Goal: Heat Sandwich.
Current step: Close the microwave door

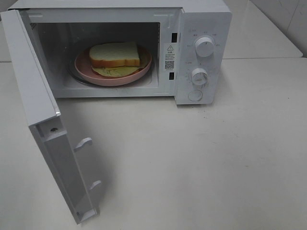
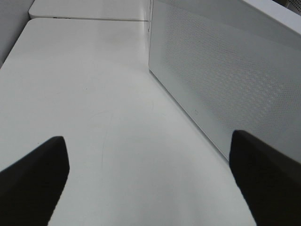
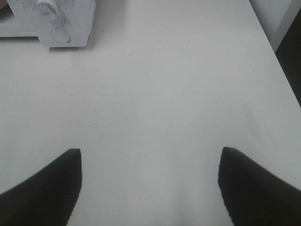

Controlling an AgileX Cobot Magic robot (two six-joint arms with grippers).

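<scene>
Sandwich (image 1: 115, 55): one. Tan-crusted bread slice on top, pale yellow-green layer showing under its near edge. It lies on a round pink plate (image 1: 82, 67), one, and the plate sits inside the microwave's cavity, about centred on the cavity floor.

Microwave (image 1: 201, 14): one, white, standing on the white tabletop (image 1: 201, 158). Door (image 1: 33, 81): one, swung fully open to the side away from the control panel, inner face turned toward the cavity. Two pale latch hooks (image 1: 82, 143) stick out of the door's free edge. One small warning sticker (image 1: 169, 56) on the frame between cavity and control panel.

Control panel, beside the cavity: two round knobs, upper (image 1: 205, 47) and lower (image 1: 199, 76), and one round button (image 1: 195, 95) below them.

Left tool (image 2: 148, 141): two dark fingers (image 2: 37, 174) spread wide, nothing between them, over bare tabletop. A white panel with a fine dot pattern (image 2: 225, 70) stands just beside it; door or side wall of the microwave, cannot tell which.

Right tool (image 3: 150, 150): two dark fingers (image 3: 47, 188) spread wide, empty, over bare tabletop, well apart from the microwave's control-panel corner, where one knob and the round button show, blurred.
</scene>
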